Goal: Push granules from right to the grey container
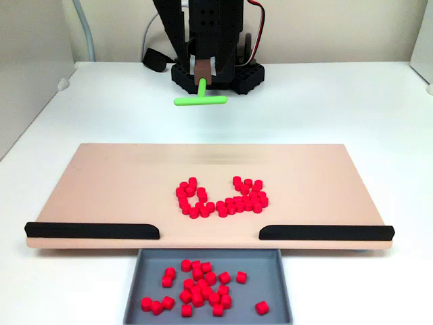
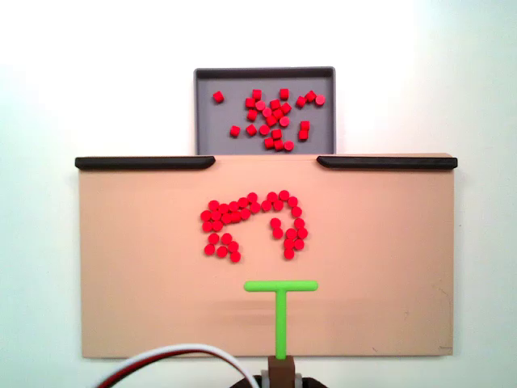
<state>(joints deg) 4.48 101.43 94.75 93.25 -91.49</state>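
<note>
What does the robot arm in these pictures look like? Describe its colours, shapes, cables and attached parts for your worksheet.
The arm is built of black plastic segments on a black, knobbly-edged base. Red and white cables run along it; a red wire also loops beside its upper part. The gripper ends in a brown piece carrying a bright green T-shaped pusher: a straight stem with a crossbar with rounded ends.
</note>
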